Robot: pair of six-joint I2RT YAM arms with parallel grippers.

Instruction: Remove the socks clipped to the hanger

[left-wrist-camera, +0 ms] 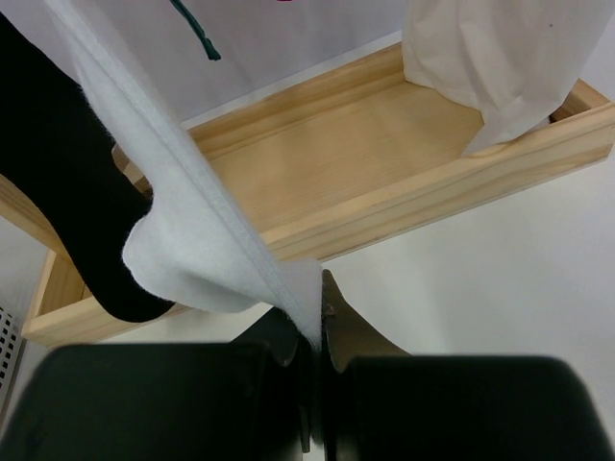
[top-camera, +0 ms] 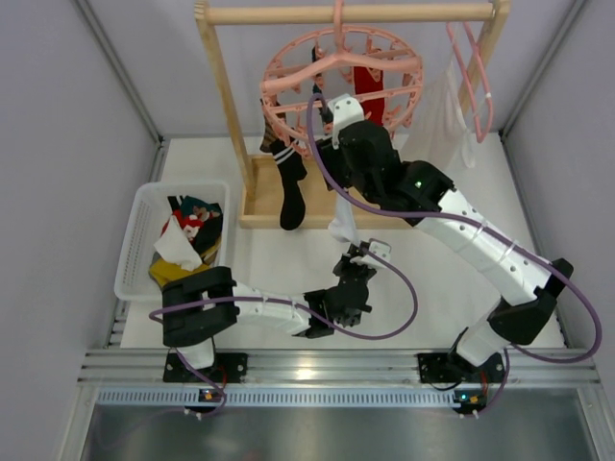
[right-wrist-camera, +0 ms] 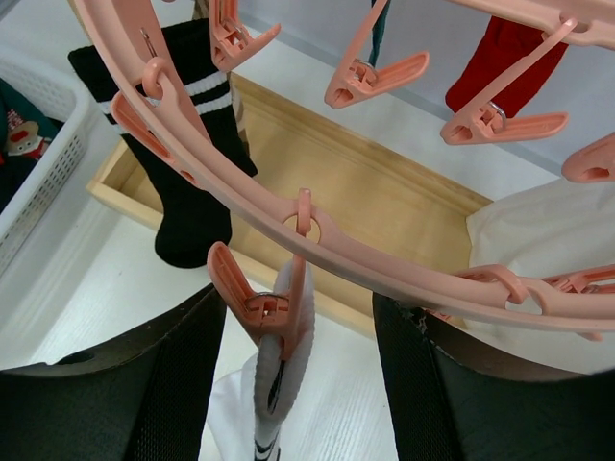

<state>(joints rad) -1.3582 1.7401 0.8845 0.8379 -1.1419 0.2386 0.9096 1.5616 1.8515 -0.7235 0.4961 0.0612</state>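
Some socks look done, sitting in the basket (top-camera: 135,245). The left pincer (left-wrist-camera: 317,327) pinches the white sock (left-wrist-camera: 183,259) at its end, the right pincer (right-wrist-camera: 296,322) is spread around its clip (right-wrist-camera: 259,309); black sock (right-wrist-camera: 192,192) and red sock (right-wrist-camera: 495,58) beyond it still clipped.

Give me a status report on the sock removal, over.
Left gripper shut on white sock, lower end. Right gripper open, straddling its clip on hanger. Black sock hangs close beside.
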